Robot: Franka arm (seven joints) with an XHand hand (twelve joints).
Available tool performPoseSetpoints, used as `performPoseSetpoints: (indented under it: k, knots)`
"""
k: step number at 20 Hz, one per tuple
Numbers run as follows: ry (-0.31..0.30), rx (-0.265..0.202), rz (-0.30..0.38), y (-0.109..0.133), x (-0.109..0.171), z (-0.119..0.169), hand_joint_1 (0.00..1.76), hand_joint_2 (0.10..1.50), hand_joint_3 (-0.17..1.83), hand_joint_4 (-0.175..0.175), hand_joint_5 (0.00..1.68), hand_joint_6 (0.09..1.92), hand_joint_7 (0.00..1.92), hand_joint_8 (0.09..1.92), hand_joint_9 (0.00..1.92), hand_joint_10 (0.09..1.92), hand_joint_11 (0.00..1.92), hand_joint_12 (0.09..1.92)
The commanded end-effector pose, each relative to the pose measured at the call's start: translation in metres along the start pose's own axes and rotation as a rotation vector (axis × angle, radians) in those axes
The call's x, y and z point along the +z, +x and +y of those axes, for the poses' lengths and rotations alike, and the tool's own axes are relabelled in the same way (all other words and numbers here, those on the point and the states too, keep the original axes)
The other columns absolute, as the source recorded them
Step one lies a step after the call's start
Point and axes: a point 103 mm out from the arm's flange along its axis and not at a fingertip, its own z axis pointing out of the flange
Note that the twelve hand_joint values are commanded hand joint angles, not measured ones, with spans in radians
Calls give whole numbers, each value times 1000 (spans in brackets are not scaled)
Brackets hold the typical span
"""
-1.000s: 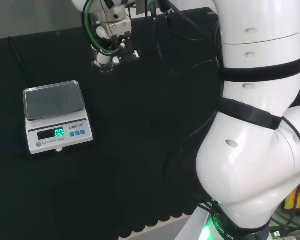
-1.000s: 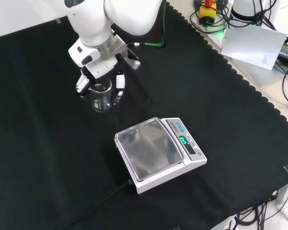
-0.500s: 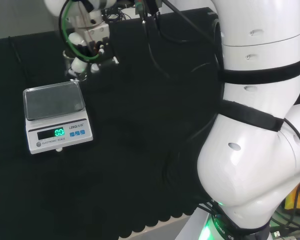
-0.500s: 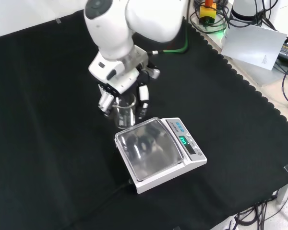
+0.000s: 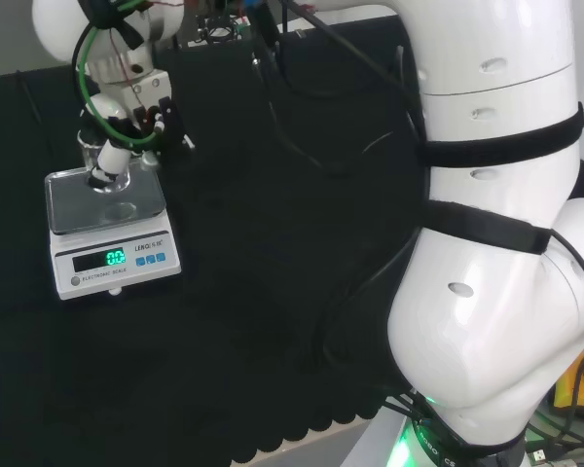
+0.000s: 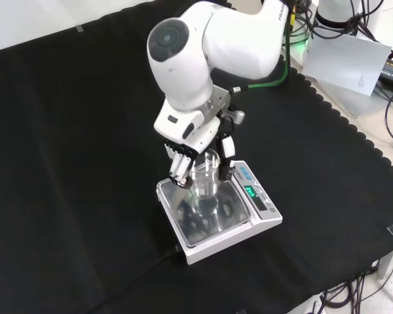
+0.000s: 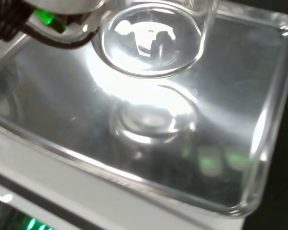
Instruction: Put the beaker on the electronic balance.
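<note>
Upright, the beaker (image 6: pixel 206 178) hangs above the balance pan (image 6: pixel 187 222), fingers of the hand (image 6: pixel 193 144) curled round it.

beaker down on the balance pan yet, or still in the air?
In the air. The wrist view shows the beaker's base clear of the pan, its reflection apart below. The hand is curled round it over the balance.

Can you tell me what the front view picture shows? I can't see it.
The robot's hand holds a clear glass beaker just over the shiny pan of an electronic balance. The balance sits on a black cloth.
</note>
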Motion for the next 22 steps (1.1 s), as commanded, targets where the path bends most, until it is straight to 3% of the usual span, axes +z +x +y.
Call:
performPoseSetpoints:
  k: [1, 8, 10, 13, 15, 16, 17, 19, 22]
  knots:
    - [38, -14, -11, 9, 15, 5, 1241, 701, 974, -123, 867, 1338, 988, 1521, 1351, 1062, 1410, 807]
    - [78, 0, -21, 3, 30, 10, 1244, 701, 960, -125, 872, 1320, 998, 1496, 1350, 1051, 1418, 797]
    - [85, 2, -18, 0, 31, 10, 1236, 803, 778, -158, 847, 1348, 921, 1426, 1341, 1037, 1424, 778]
    - [102, 0, -4, -4, 27, 10, 1153, 846, 643, -174, 890, 1275, 902, 1547, 1326, 1011, 1437, 749]
    - [121, -10, 7, -6, 24, 9, 1162, 700, 746, -165, 653, 1334, 825, 1532, 1304, 948, 1487, 706]
    - [130, -15, 13, -7, 21, 8, 1151, 637, 815, -144, 521, 1334, 764, 1478, 1288, 881, 1478, 693]
    - [136, -20, 19, -8, 17, 7, 1119, 582, 863, -115, 395, 1264, 679, 1389, 1252, 788, 1391, 723]
    - [128, -22, 20, -9, 9, 5, 999, 512, 840, -60, 217, 861, 506, 1207, 1048, 678, 1034, 942]
    - [99, -16, 28, -11, -6, 1, 819, 521, 654, -24, 160, 375, 356, 1058, 796, 696, 666, 1231]
